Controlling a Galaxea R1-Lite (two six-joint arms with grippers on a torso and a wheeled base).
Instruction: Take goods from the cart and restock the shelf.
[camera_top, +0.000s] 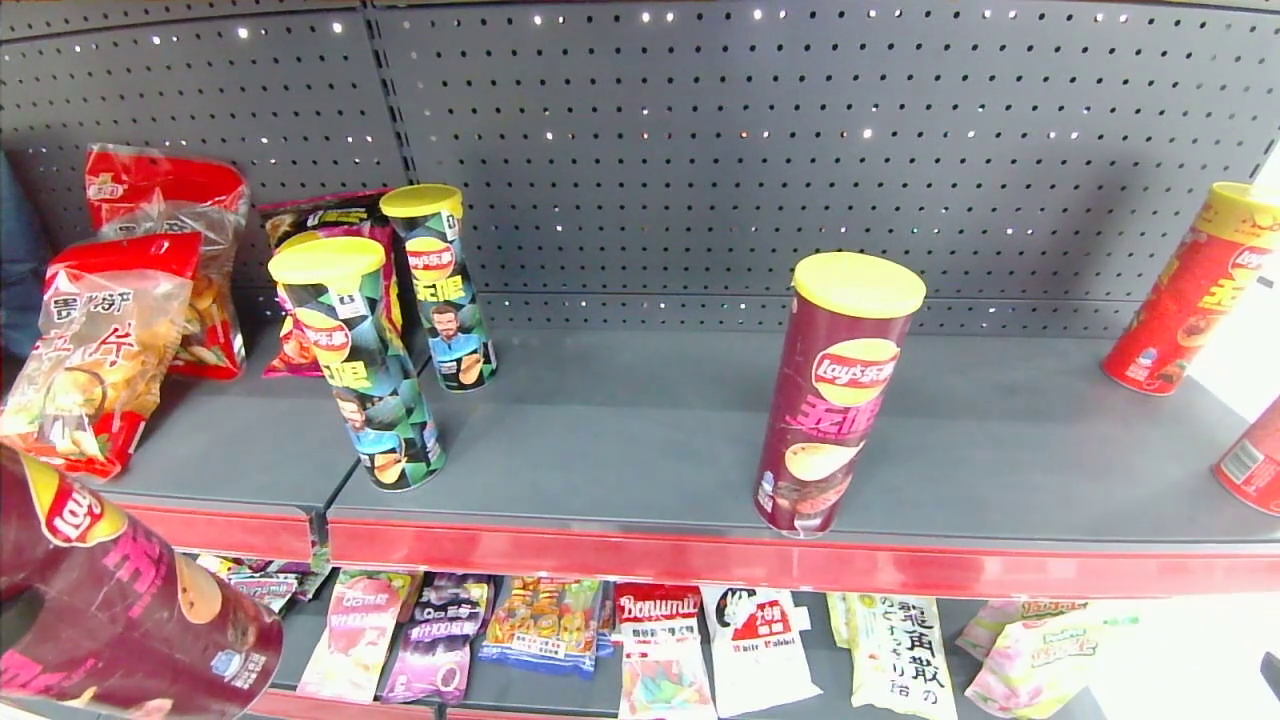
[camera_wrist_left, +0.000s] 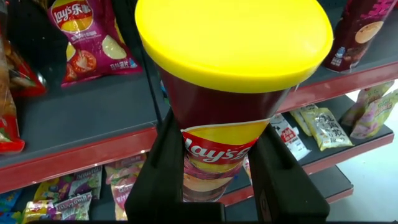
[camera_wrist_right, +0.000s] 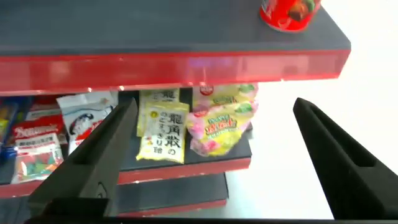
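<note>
Currently left gripper clamping maroon can; advising upright setting on shelf beside standing twin; right gripper gaping empty.

On the top shelf, snack bags lie at the far left. Right of them stand the front chip can and the back chip can, with a chip bag behind them at the wall. A lone chip can stands right of the middle at the near edge, and the far end can and the near end can stand at the right end. Candy packets lie on the lower shelf below, and the held chip can sits in the left gripper, near and left.
</note>
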